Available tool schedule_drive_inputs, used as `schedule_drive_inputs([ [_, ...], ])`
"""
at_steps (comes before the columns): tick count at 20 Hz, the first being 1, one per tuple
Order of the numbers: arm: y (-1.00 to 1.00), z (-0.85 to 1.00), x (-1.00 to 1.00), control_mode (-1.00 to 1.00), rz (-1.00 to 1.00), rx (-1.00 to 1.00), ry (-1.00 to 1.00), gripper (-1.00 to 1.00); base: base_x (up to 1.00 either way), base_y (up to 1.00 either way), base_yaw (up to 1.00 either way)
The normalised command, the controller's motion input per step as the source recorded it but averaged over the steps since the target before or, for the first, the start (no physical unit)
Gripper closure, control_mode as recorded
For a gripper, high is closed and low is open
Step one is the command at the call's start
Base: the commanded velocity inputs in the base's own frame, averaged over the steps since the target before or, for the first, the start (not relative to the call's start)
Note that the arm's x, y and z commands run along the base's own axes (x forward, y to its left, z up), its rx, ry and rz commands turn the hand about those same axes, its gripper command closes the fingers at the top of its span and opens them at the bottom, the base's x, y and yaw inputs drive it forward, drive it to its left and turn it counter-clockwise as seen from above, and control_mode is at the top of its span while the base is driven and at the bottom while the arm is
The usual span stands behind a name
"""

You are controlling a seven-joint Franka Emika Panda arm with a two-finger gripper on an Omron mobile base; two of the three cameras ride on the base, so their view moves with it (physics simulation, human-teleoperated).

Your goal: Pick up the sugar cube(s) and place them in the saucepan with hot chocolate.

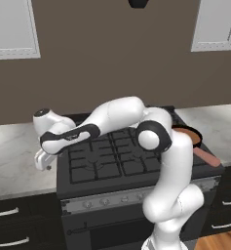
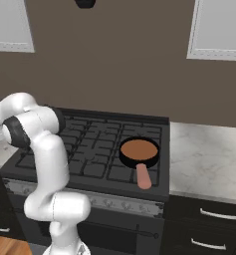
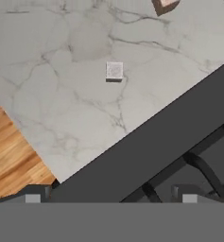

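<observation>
The white arm's two-finger gripper (image 3: 111, 197) hangs with jaws spread wide and empty over the marbled grey tabletop (image 3: 61, 108), beside the black stove (image 3: 179, 156). A tiny pale whitish sugar cube (image 3: 114, 71) lies on the tabletop; an orange-tan cube (image 3: 164, 4) sits farther off. The small black saucepan of brown hot chocolate (image 2: 139, 151) stands on the stove's right side.

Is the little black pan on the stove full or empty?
Full: the saucepan holds brown liquid almost to its rim.

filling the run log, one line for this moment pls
gripper open, empty | pale sugar cube on marble counter | saucepan on stove
</observation>
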Motion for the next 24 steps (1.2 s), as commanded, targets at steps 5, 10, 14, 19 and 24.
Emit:
schedule_drive_inputs([
  [5,0.12,-0.27,0.13,-1.00,-0.01,0.00,-0.05,-1.00,0.00,0.00,0.00],
  [10,0.18,-0.34,0.09,-1.00,-0.04,0.00,-0.02,-1.00,0.00,0.00,0.00],
  [14,0.10,-0.31,0.13,-1.00,-0.02,0.00,0.00,-1.00,0.00,0.00,0.00],
  [19,0.16,-0.17,0.23,-1.00,-0.01,0.00,0.00,-1.00,0.00,0.00,0.00],
  [24,0.01,-0.03,0.32,-1.00,0.00,0.00,0.00,-1.00,0.00,0.00,0.00],
])
